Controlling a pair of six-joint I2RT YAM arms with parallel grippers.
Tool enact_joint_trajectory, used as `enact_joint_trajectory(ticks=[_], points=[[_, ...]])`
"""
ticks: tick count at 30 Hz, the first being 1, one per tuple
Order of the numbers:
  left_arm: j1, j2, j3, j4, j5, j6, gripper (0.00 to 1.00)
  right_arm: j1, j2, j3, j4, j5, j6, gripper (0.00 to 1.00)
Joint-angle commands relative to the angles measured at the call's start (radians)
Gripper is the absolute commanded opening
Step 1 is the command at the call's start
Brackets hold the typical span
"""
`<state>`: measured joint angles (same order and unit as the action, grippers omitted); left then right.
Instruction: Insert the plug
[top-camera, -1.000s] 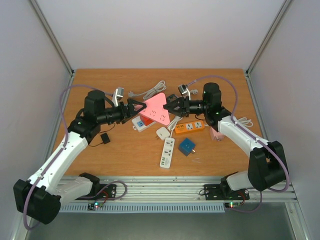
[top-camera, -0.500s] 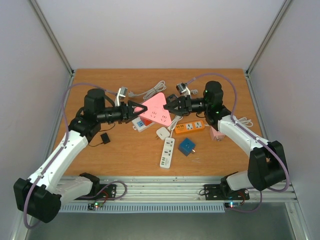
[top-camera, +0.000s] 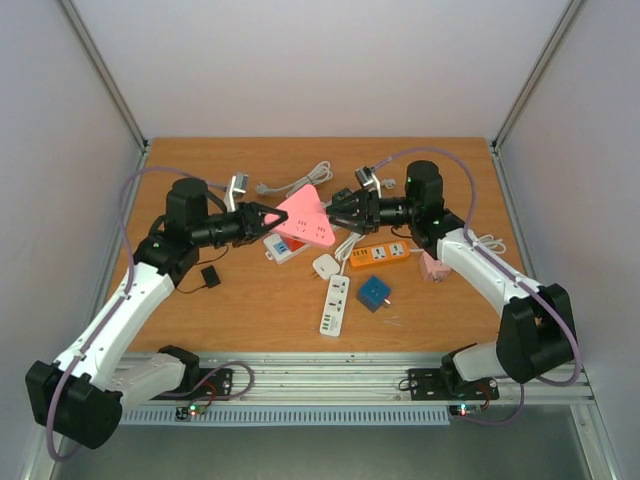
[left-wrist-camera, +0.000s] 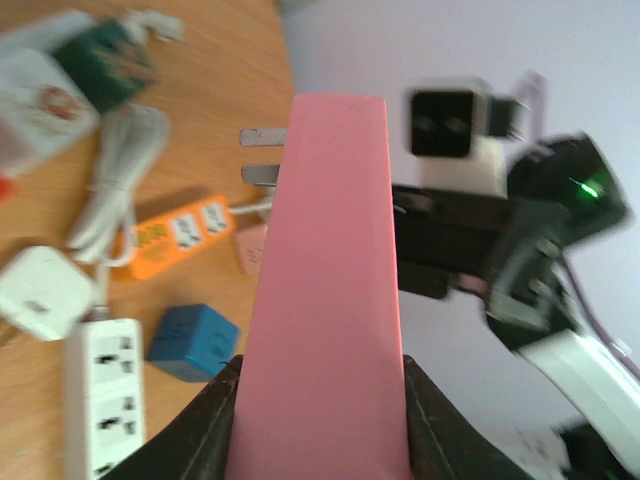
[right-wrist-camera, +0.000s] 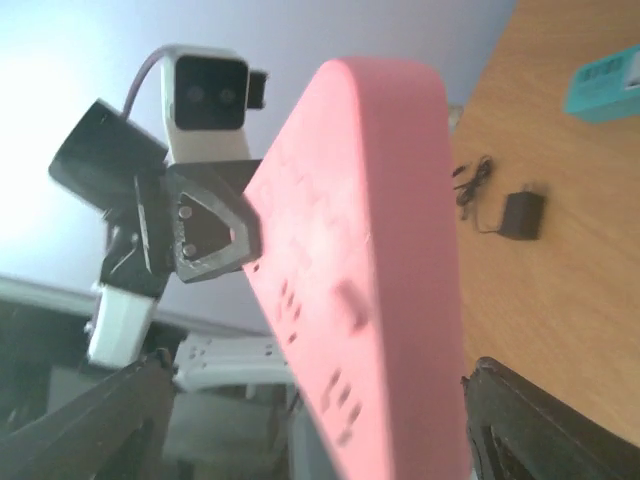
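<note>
Overhead, the pink power strip (top-camera: 305, 218) hangs above the desk (top-camera: 200, 320), between the two arms. The left gripper (top-camera: 270, 217) pinches one end, its jaws pressed against both sides. The right gripper (top-camera: 335, 211) has its jaws spread around the opposite corner. Two metal prongs (left-wrist-camera: 262, 155) peek past the strip's edge, and what carries them is hidden. Below lie an orange strip (top-camera: 380, 254) and a white strip (top-camera: 335, 305). Bare wood runs along the desk's near-left side.

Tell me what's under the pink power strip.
A white adapter with red and blue parts peeks out below the pink power strip; the table directly beneath it is covered.
</note>
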<state>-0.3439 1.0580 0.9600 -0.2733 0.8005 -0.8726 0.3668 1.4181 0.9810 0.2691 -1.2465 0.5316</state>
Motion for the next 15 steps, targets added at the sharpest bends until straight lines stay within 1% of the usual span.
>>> enact_joint_trajectory(ticks=[1, 4, 7, 10, 12, 13, 15], points=[[0.029, -0.061, 0.001, -0.109, -0.286, 0.048, 0.01, 0.002, -0.099, 0.069, -0.456, 0.267, -0.351, 0.83], [0.054, -0.102, -0.021, -0.149, -0.474, 0.027, 0.01, -0.003, -0.134, 0.051, -0.53, 0.424, -0.387, 0.85], [0.086, -0.118, -0.046, -0.137, -0.566, -0.037, 0.0, -0.002, -0.173, -0.003, -0.504, 0.484, -0.369, 0.85], [0.118, -0.1, -0.059, -0.109, -0.573, -0.107, 0.0, -0.001, -0.214, -0.05, -0.49, 0.505, -0.36, 0.85], [0.141, -0.063, -0.04, -0.138, -0.566, -0.145, 0.0, -0.002, -0.232, -0.077, -0.5, 0.512, -0.369, 0.86], [0.155, -0.044, -0.032, -0.148, -0.554, -0.163, 0.01, -0.001, -0.24, -0.086, -0.505, 0.517, -0.374, 0.86], [0.192, -0.011, -0.043, -0.105, -0.489, -0.234, 0.0, -0.001, -0.252, -0.105, -0.515, 0.533, -0.382, 0.85]])
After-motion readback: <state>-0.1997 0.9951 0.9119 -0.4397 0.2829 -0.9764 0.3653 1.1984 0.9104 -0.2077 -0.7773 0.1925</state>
